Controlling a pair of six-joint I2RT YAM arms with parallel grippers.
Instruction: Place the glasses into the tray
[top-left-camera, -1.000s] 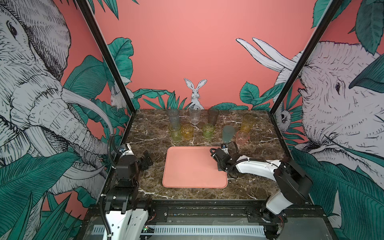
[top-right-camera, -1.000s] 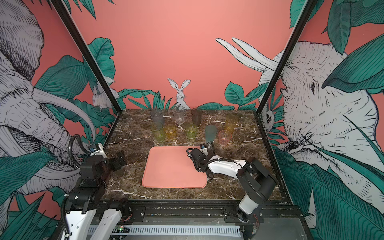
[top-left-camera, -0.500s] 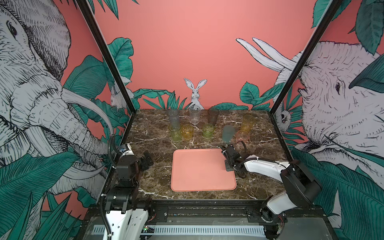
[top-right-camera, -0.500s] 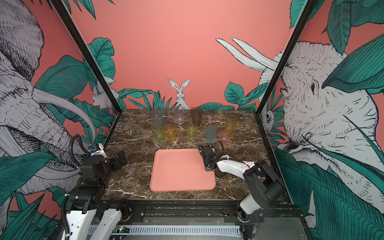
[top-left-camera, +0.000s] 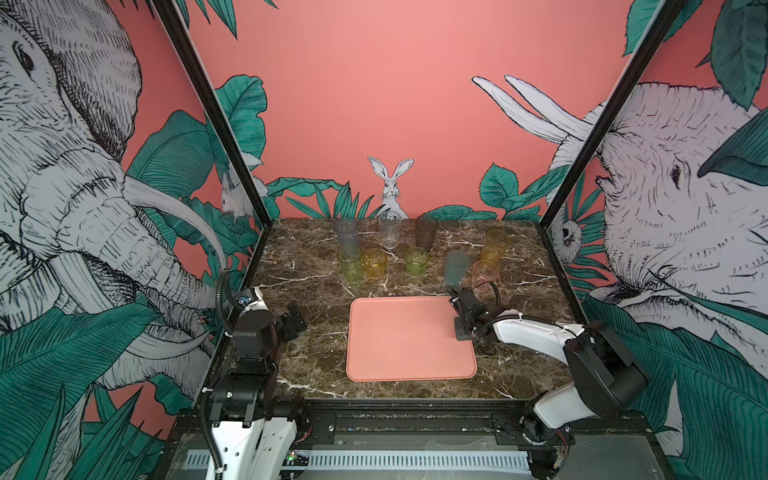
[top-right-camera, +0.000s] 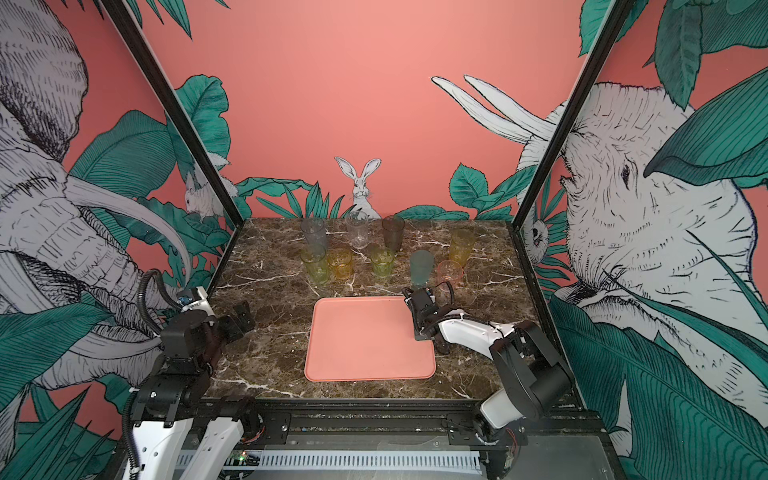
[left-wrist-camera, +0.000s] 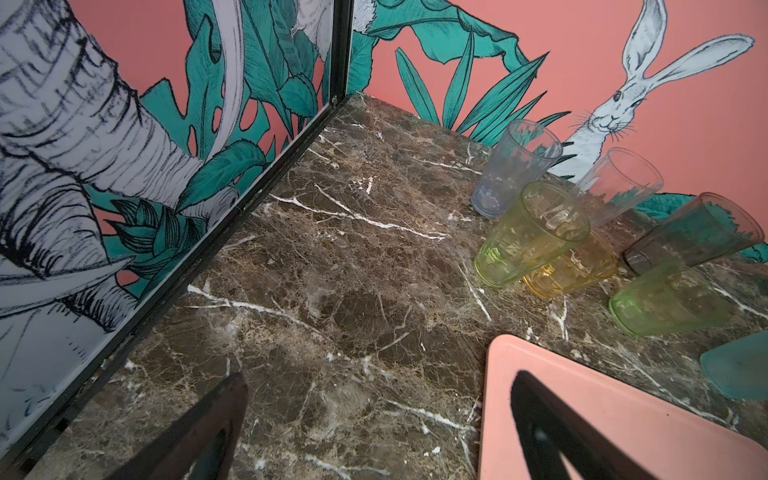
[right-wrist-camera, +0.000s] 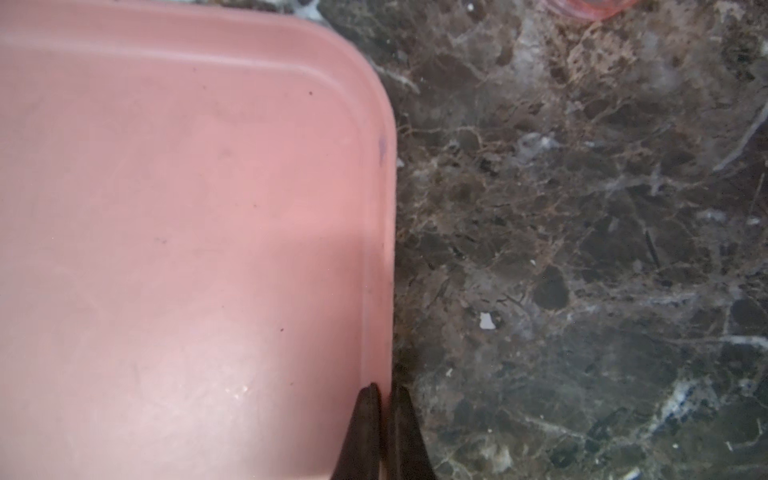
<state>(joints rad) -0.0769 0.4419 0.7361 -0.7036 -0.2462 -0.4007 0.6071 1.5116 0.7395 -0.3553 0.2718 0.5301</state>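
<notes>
Nine glasses (top-right-camera: 382, 262), all upright on the marble tabletop (top-left-camera: 316, 266), all beyond the far edge of the tray (top-left-camera: 409, 338). Back row, left to right in both top views: tall grey tumbler (top-left-camera: 347, 233), clear tumbler (top-left-camera: 390, 228), smoky dark tumbler (top-left-camera: 426, 232), then well apart to the right a tall amber tumbler (top-left-camera: 495, 245). Front row: yellow-green tumbler (top-left-camera: 350, 266) and short amber tumbler (top-left-camera: 374, 262) just beside each other, contact unclear; green tumbler (top-left-camera: 416, 261) standing alone; frosted blue-grey tumbler (top-left-camera: 456, 268) and pink tumbler (top-left-camera: 484, 274) near the tray's far right corner. Tray lies flat on the marble, centre front. Right gripper (right-wrist-camera: 384, 409) clenched on the tray's right-hand rim: the right wrist view shows one dark fingertip (right-wrist-camera: 368, 432) inside the rim, the other on the marble side, the rim pinched between. Right arm (top-left-camera: 536, 334) reaches in low from the front right corner. Left gripper (top-left-camera: 296, 318) sits over bare marble left of the tray, released, jaws spread wide. The left wrist view shows its two dark fingers (left-wrist-camera: 199, 432) far apart, one seen against marble, one against a corner of the tray. Painted white rabbit (top-left-camera: 390, 183) on the salmon back wall, behind the clear tumbler.
</notes>
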